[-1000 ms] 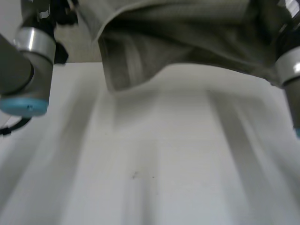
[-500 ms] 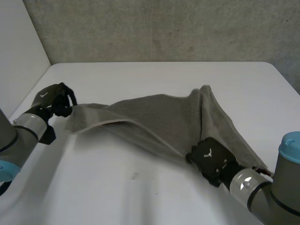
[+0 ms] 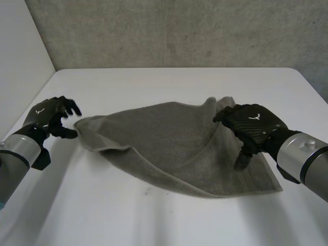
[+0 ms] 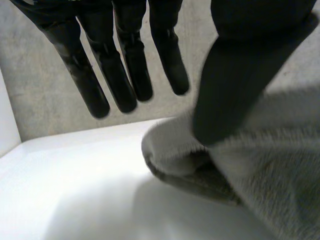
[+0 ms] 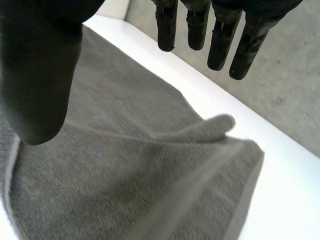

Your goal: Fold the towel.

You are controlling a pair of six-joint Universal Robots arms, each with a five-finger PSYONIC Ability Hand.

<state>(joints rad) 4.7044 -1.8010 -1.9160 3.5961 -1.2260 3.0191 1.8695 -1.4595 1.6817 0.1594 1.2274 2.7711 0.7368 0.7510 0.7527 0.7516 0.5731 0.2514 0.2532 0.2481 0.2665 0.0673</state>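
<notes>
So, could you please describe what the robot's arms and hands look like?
The left hand and the right hand are black, with slim fingers and a small white mark on the back. The left arm and right arm are silver-grey cylinders.

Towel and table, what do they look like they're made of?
Towel: grey terry-type cloth, probably cotton, matte; the left wrist view shows fuzzy pile, and it drapes in soft folds. Table: smooth white hard surface, perhaps laminate; faint sheen, no grain.

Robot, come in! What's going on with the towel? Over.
Left hand open beside the towel, at a corner. Right hand open over the opposite end. Towel lies rumpled on the table. Nothing in the way.
</notes>
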